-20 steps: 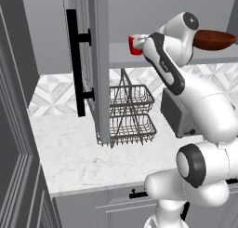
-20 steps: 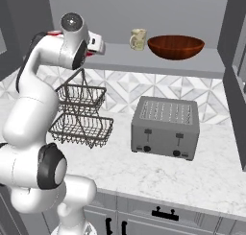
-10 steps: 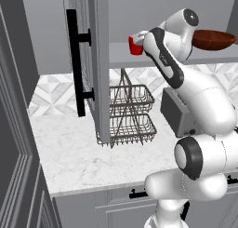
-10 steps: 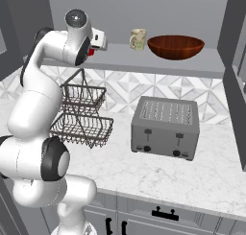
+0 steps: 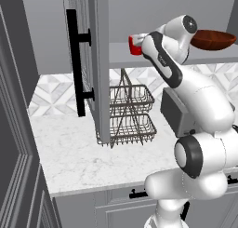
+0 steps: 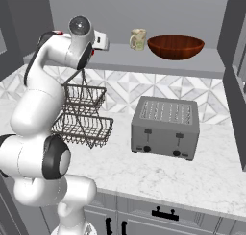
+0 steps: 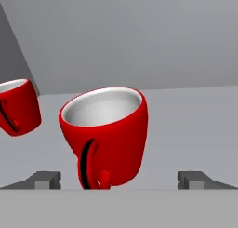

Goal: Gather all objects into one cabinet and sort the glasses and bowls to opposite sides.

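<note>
In the hand view a glossy red cup (image 7: 108, 137) with a white inside stands on the grey cabinet shelf (image 7: 195, 124). It sits between my gripper's (image 7: 120, 179) wide open fingers, and neither fingertip (image 7: 45, 178) touches it. A second red cup (image 7: 16, 109) stands just to its left. In the left base view my gripper (image 5: 142, 42) is at the shelf's left end, right by a red cup (image 5: 134, 48). Further right on the shelf (image 6: 158, 64) are the cream patterned cup (image 6: 138, 39) and the wide dark reddish-brown bowl (image 6: 175, 46).
The cabinet's glass door (image 5: 101, 64) with its black bar handle (image 5: 74, 59) hangs open to the left of my arm. Below the shelf, a two-tier wire basket (image 6: 84, 116) and a grey toaster (image 6: 166, 128) stand on the marble counter (image 6: 192, 176).
My hand has edged slightly along the shelf, its jaws staying wide open. The cups and the bowl have not moved.
</note>
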